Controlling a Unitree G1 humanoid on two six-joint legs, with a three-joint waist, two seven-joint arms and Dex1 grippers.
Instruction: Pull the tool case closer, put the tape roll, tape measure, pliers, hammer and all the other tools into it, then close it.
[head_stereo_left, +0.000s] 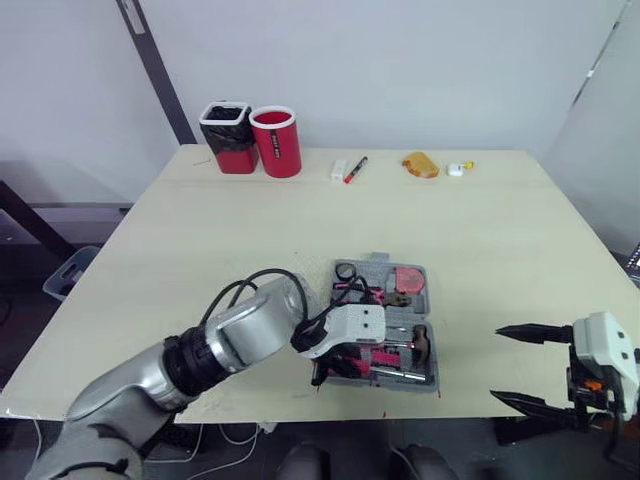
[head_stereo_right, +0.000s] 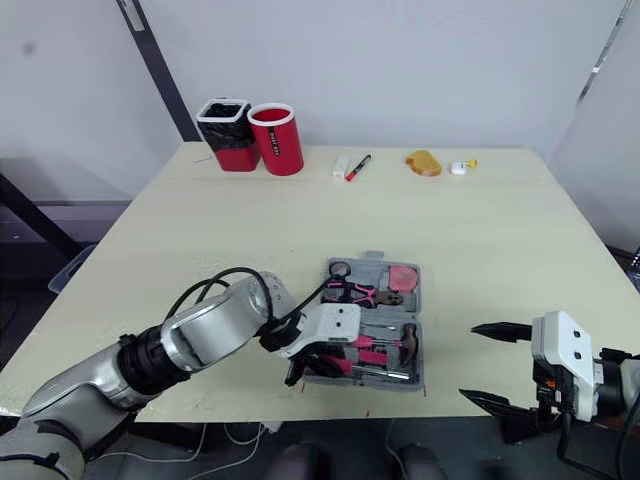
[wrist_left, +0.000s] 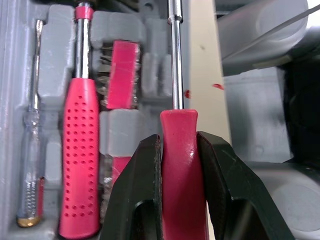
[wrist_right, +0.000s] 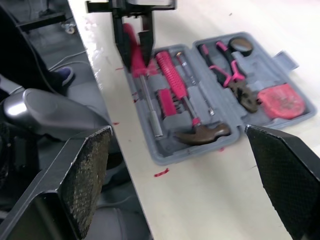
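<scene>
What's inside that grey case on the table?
The tool case holds a hammer, pliers, a black tape roll, a red tape measure, a clear-handled screwdriver, and a second screwdriver gripped by the left gripper. The case's corner under that gripper is covered.

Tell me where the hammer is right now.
In the left eye view, the hammer lies in the open tool case, at its near right corner, nearer the robot than the pliers.

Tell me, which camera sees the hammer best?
The right wrist view: the whole hammer lies in the tool case, brown head to pink handle. The left wrist view catches its dotted handle; the eye views show it small, beside the left gripper.
</scene>
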